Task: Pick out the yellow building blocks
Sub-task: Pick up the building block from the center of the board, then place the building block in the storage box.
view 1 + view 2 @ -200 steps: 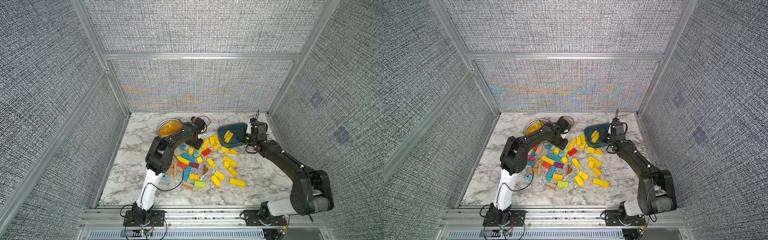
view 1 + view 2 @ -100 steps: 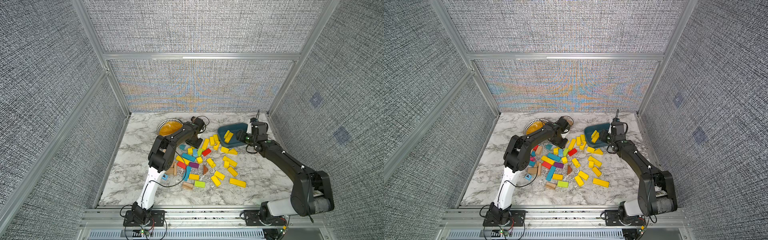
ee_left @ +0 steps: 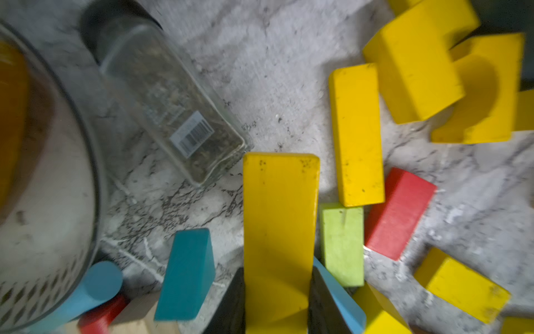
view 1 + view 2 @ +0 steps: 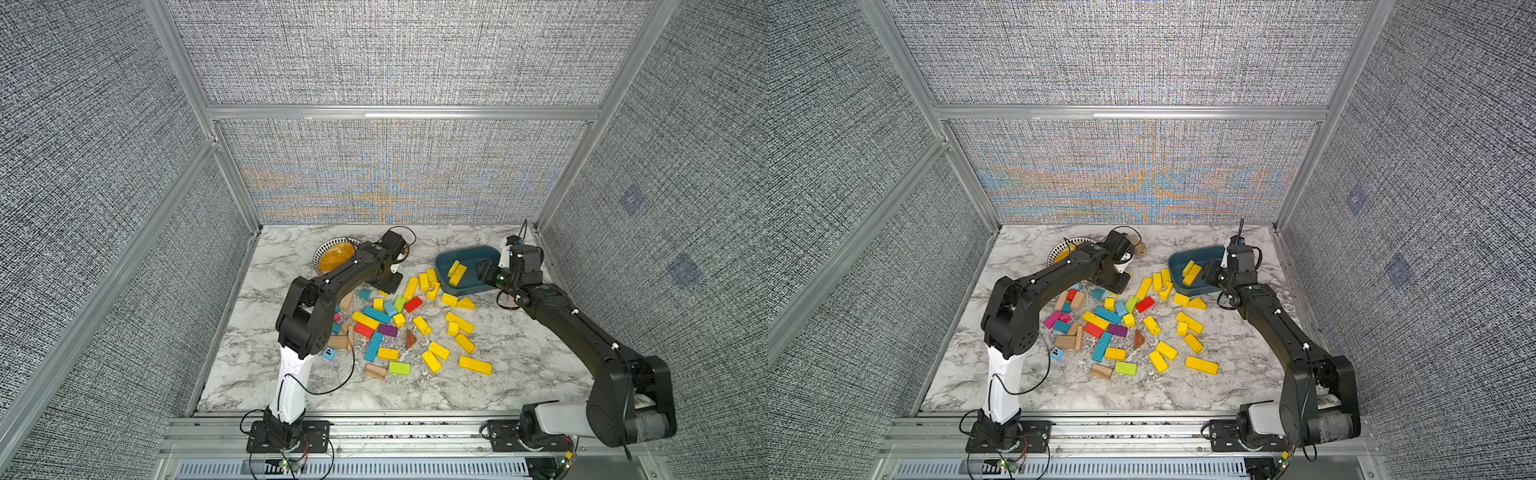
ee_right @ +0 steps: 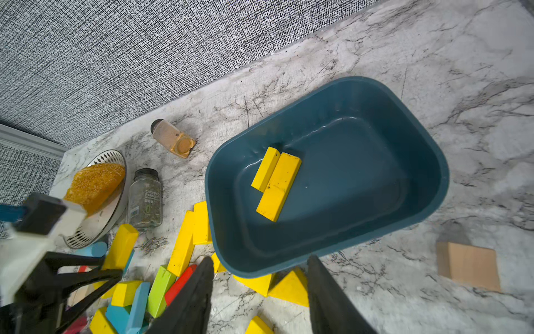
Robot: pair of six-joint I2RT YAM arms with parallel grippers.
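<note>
Two yellow building blocks [image 5: 276,181] already lie in the blue tub [image 5: 427,162]; many more sit on the table [image 4: 266,332]. One long yellow bar [image 3: 278,225] is pinched across its thin sides by the left gripper [image 3: 276,300], with its long way pointing straight out from the jaws. The tub lies off to that arm's right, so the bar must be carried that way. The right gripper [image 5: 258,292] hangs by the tub's edge, jaws apart and holding nothing.
</note>
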